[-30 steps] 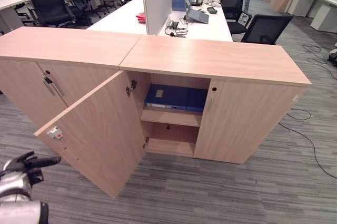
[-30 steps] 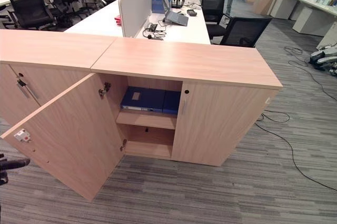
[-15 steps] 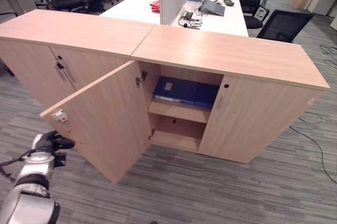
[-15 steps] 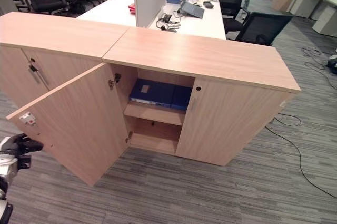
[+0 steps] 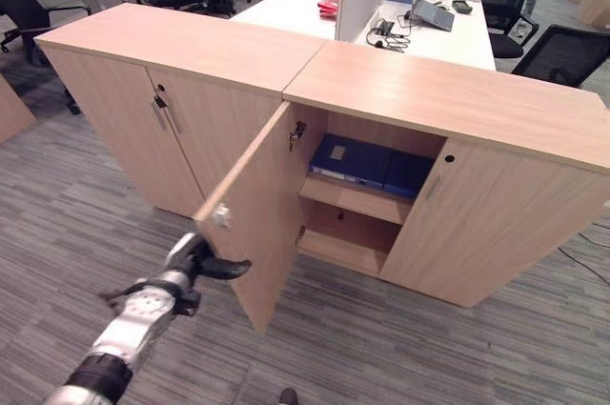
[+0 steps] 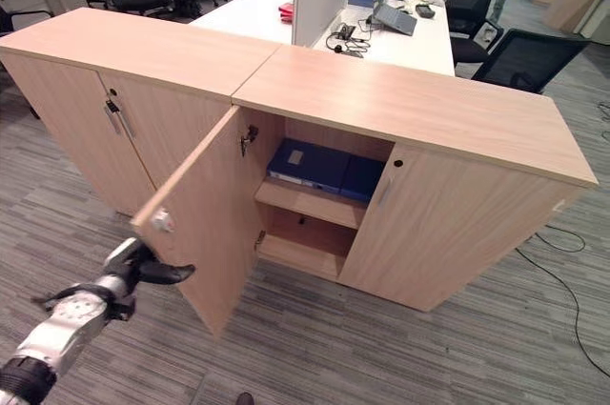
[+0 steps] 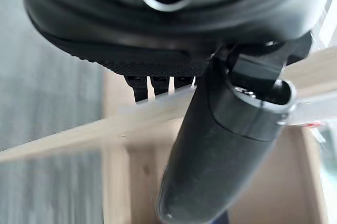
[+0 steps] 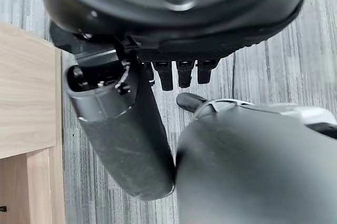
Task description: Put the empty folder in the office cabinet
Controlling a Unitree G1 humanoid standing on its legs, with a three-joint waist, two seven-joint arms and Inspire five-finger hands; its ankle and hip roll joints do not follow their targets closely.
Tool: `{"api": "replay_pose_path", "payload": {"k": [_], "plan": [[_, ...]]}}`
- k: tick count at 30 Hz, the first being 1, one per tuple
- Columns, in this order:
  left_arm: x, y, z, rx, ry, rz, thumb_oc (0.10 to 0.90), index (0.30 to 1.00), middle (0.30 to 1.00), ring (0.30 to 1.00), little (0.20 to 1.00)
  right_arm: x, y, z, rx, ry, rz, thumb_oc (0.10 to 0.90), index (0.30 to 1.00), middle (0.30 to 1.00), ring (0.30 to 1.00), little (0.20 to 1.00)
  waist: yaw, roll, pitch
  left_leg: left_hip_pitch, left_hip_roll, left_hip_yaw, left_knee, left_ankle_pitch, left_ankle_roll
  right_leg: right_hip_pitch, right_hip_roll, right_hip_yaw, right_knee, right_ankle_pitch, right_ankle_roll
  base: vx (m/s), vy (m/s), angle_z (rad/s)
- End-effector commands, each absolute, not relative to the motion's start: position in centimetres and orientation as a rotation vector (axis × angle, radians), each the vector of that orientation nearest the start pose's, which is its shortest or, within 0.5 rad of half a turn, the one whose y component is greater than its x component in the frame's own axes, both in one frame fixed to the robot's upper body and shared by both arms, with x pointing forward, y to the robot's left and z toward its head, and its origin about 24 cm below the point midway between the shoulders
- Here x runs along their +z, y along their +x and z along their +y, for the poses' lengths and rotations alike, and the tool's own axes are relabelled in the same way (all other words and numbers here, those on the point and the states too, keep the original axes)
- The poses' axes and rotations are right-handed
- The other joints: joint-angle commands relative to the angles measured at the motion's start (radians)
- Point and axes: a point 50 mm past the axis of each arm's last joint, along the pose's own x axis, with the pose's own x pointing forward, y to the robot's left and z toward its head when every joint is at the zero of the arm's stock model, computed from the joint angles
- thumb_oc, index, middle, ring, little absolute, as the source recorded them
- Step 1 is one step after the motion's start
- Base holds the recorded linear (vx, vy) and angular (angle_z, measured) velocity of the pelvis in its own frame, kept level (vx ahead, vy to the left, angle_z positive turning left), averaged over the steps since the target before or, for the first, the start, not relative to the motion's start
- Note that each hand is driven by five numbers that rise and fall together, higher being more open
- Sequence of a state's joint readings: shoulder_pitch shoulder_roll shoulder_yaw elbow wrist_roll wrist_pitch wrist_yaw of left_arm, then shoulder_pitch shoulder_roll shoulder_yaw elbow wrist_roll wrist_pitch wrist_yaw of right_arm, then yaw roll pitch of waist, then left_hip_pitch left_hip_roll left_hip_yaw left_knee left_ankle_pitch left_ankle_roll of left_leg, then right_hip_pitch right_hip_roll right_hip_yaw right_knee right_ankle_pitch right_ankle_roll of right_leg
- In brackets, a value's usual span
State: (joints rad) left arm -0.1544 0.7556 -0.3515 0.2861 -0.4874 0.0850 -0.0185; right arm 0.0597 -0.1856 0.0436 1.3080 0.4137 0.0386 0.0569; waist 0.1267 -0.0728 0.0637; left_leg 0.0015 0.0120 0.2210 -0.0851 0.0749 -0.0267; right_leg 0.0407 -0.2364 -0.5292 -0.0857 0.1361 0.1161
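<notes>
Silver-grey arm with a dark hand

The left hand [image 5: 195, 260] has black fingers [image 7: 142, 88], a thick black thumb and a round screw hole.

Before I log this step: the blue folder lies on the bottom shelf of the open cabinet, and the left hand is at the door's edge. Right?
Not quite. The blue folder lies on the upper shelf, not the bottom one; the compartment below it looks bare. The right eye view shows this. The rest holds: the cabinet door stands open and the left hand is at its outer edge.
</notes>
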Motion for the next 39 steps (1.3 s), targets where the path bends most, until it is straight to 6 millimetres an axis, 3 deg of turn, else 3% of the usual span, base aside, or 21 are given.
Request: {"api": "replay_pose_path", "payload": {"k": [1, 8, 11, 12, 13, 14, 15, 16, 21, 25, 26, 29, 34, 36, 39], "plan": [[16.7, 32.3, 15.5, -0.482, 0.29, -0.365, 0.8, 0.9, 0.9, 0.9, 0.9, -17.0, 6.6, -22.3, -0.288, 0.181, 1.304, 0.8, 0.9, 0.9, 0.9, 0.9, -0.081, 0.058, -0.026, 0.071, 0.074, -0.034, -0.002, -0.151, -0.061, 0.072, 0.004, -0.004, -0.002, -0.1, 0.088, 0.0, -0.006, -0.09], [17.5, 30.9, 12.4, -0.59, 0.171, -0.443, 0.8, 0.9, 0.9, 0.9, 0.9, -17.1, 6.7, -21.6, -0.257, 0.183, 1.305, 0.8, 0.9, 0.9, 0.9, 0.9, -0.088, 0.059, -0.027, 0.076, 0.074, -0.032, -0.002, -0.152, -0.06, 0.075, 0.004, -0.001, -0.002, -0.1, 0.084, 0.0, -0.005, -0.09], [17.1, 28.8, 9.6, -0.734, 0.075, -0.461, 0.8, 0.9, 0.9, 0.9, 0.9, -17.3, 6.2, -20.9, -0.237, 0.183, 1.329, 0.8, 0.9, 0.9, 0.9, 0.9, -0.093, 0.054, -0.023, 0.066, 0.066, -0.026, -0.002, -0.135, -0.05, 0.065, -0.006, -0.012, -0.002, -0.086, 0.074, -0.06, 0.016, -0.09], [16.2, 28.2, 8.2, -0.788, 0.001, -0.427, 0.8, 0.9, 0.9, 0.9, 0.9, -17.4, 5.9, -20.5, -0.219, 0.173, 1.345, 0.8, 0.9, 0.9, 0.9, 0.9, -0.096, 0.052, -0.022, 0.066, 0.065, -0.027, -0.002, -0.137, -0.049, 0.065, -0.006, -0.011, -0.002, -0.086, 0.073, 0.01, 0.001, -0.09], [16.2, 28.2, 8.2, -0.788, 0.001, -0.427, 0.8, 0.9, 0.9, 0.9, 0.9, -17.4, 5.9, -20.5, -0.219, 0.173, 1.345, 0.8, 0.9, 0.9, 0.9, 0.9, -0.096, 0.053, -0.022, 0.066, 0.065, -0.027, -0.002, -0.137, -0.049, 0.065, -0.006, -0.011, -0.002, -0.086, 0.073, 0.0, -0.008, -0.06], [14.6, 27.6, 6.5, -0.85, -0.082, -0.354, 0.8, 0.9, 0.9, 0.9, 0.9, -17.5, 6.0, -20.2, -0.209, 0.167, 1.346, 0.8, 0.9, 0.9, 0.9, 0.9, -0.101, 0.052, -0.019, 0.065, 0.065, -0.029, -0.002, -0.137, -0.047, 0.064, -0.005, -0.01, -0.002, -0.087, 0.071, 0.0, 0.0, 0.0], [14.6, 27.6, 6.4, -0.85, -0.082, -0.354, 0.8, 0.9, 0.9, 0.9, 0.9, -17.5, 6.0, -20.2, -0.21, 0.167, 1.346, 0.8, 0.9, 0.9, 0.9, 0.9, -0.1, 0.053, -0.02, 0.065, 0.065, -0.029, -0.002, -0.137, -0.047, 0.064, -0.005, -0.01, -0.002, -0.087, 0.071, 0.0, 0.0, 0.0], [13.5, 27.0, 5.2, -0.918, -0.095, -0.293, 0.8, 0.9, 0.9, 0.9, 0.9, -17.4, 6.4, -20.2, -0.209, 0.161, 1.335, 0.8, 0.9, 0.9, 0.9, 0.9, -0.107, 0.053, -0.016, 0.063, 0.066, -0.03, -0.002, -0.137, -0.046, 0.06, -0.004, -0.007, -0.002, -0.088, 0.071, 0.0, 0.0, 0.0], [11.0, 26.2, 3.8, -1.004, -0.098, -0.168, 0.8, 0.9, 0.9, 0.9, 0.9, -17.4, 6.7, -20.2, -0.209, 0.146, 1.332, 0.8, 0.9, 0.9, 0.9, 0.9, -0.116, 0.056, -0.011, 0.061, 0.066, -0.029, -0.002, -0.139, -0.044, 0.054, -0.002, 0.002, -0.002, -0.091, 0.071, -0.01, -0.002, -0.08], [7.9, 26.6, 5.3, -0.904, -0.049, -0.059, 0.8, 0.9, 0.9, 0.9, 0.9, -17.3, 7.1, -20.3, -0.217, 0.142, 1.318, 0.8, 0.9, 0.9, 0.9, 0.9, -0.119, 0.057, -0.007, 0.062, 0.067, -0.026, -0.002, -0.141, -0.044, 0.05, 0.0, 0.006, -0.002, -0.093, 0.07, -0.01, -0.001, -0.09], [7.9, 26.6, 5.3, -0.904, -0.049, -0.059, 0.8, 0.9, 0.9, 0.9, 0.9, -17.3, 7.1, -20.3, -0.217, 0.142, 1.318, 0.8, 0.9, 0.9, 0.9, 0.9, -0.12, 0.057, -0.008, 0.062, 0.067, -0.025, -0.002, -0.141, -0.044, 0.05, 0.0, 0.007, -0.002, -0.093, 0.07, 0.0, 0.0, 0.0], [3.2, 25.8, 9.9, -0.686, -0.089, 0.112, 0.8, 0.9, 0.9, 0.9, 0.9, -17.3, 6.7, -20.7, -0.225, 0.136, 1.321, 0.8, 0.9, 0.9, 0.9, 0.9, -0.118, 0.057, -0.007, 0.067, 0.071, -0.015, -0.002, -0.142, -0.044, 0.047, 0.004, 0.016, -0.002, -0.094, 0.067, 0.02, -0.002, -0.04], [-3.0, 22.5, 14.6, -0.419, -0.284, 0.389, 0.8, 0.9, 0.9, 0.9, 0.9, -17.4, 5.0, -21.6, -0.248, 0.117, 1.374, 0.8, 0.9, 0.9, 0.9, 0.9, -0.112, 0.064, -0.009, 0.08, 0.079, -0.013, -0.002, -0.156, -0.051, 0.053, 0.016, 0.035, -0.002, -0.107, 0.071, 0.03, 0.005, -0.13], [-5.0, 20.8, 17.1, -0.278, -0.277, 0.461, 0.8, 0.9, 0.9, 0.9, 0.9, -17.3, 4.7, -22.2, -0.274, 0.116, 1.379, 0.8, 0.9, 0.9, 0.9, 0.9, -0.105, 0.066, -0.011, 0.078, 0.08, -0.016, -0.002, -0.154, -0.05, 0.052, 0.017, 0.037, -0.002, -0.108, 0.069, 0.01, 0.01, -0.02], [-5.7, 20.1, 18.6, -0.201, -0.187, 0.478, 0.8, 0.9, 0.9, 0.9, 0.9, -17.3, 4.6, -22.4, -0.294, 0.116, 1.375, 0.8, 0.9, 0.9, 0.9, 0.9, -0.098, 0.064, -0.013, 0.076, 0.08, -0.02, -0.002, -0.154, -0.051, 0.052, 0.018, 0.036, -0.002, -0.109, 0.068, 0.0, 0.003, -0.02]]}}
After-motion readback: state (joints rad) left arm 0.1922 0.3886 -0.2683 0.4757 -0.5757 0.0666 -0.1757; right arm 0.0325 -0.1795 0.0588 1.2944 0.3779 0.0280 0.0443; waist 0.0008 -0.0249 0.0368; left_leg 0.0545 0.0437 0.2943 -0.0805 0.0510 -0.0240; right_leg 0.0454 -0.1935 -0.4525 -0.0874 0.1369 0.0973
